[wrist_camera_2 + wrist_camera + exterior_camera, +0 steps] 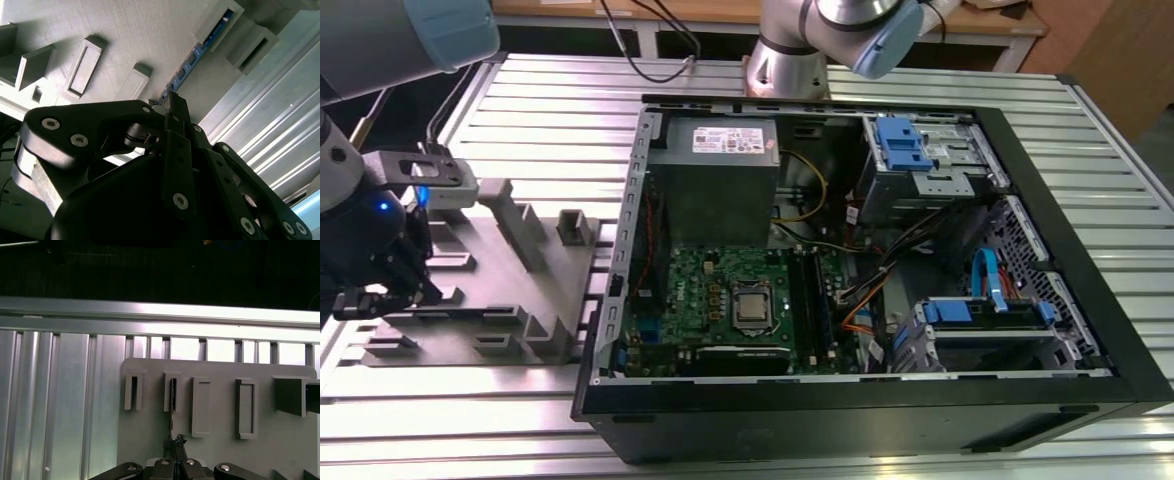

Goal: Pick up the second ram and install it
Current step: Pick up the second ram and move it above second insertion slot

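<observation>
Second ram: the second ram (192, 55) is a thin dark blue strip that you see edge-on in both wrist views (173, 395). It stands upright in a narrow slot of the grey holder, with its far end tucked into a raised slotted block.
Gripper: your gripper (172, 100) has its black fingers closed on the near end of the strip, one on each face. In the first wrist view the fingertips meet at the strip (174, 442).
Holder: the grey holder (507, 290) is a flat plate with several raised blocks and rectangular pockets. It lies on the table at the exterior view's left, directly under the gripper (380, 295).
Table: the table (881, 75) is ribbed aluminium and carries both the holder and the computer case.
Computer case: the black computer case (1067, 330) lies open on its side at the exterior view's right, well apart from the gripper.
Motherboard: the green motherboard (707, 290) sits inside the case, with long black slot rails (807, 300) just beside the processor socket (751, 305).
Power supply: a grey power supply (714, 190) sits in the case beside the motherboard.
</observation>
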You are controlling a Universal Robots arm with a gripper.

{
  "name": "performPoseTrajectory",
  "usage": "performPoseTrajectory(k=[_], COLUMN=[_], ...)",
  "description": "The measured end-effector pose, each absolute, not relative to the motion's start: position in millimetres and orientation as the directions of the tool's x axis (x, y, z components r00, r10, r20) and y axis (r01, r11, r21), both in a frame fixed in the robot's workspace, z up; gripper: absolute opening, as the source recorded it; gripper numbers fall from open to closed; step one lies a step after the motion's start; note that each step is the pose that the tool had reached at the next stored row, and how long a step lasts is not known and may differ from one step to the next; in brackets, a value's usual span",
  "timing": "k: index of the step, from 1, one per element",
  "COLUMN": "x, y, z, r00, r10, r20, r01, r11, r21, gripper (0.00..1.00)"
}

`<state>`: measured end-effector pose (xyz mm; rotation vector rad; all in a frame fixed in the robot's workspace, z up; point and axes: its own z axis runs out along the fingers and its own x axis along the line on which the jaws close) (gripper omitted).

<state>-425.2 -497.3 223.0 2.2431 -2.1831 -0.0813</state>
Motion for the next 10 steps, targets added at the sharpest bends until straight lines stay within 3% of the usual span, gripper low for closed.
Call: performPoseTrajectory(k=[4,7,10], x=[-425.2,-425.2,-425.2], y=[-497.4,-497.4,-497.4], z=[222.9,222.9,222.9], r00=[0.027,0.026,0.026], r10=[-0.999,-0.999,-0.999], r20=[-0.03,-0.03,-0.03], r01=[-0.999,-0.999,-0.999], r11=[-0.028,-0.028,-0.028], r21=[0.044,0.044,0.044], gripper=[0.08,0.27,0.33])
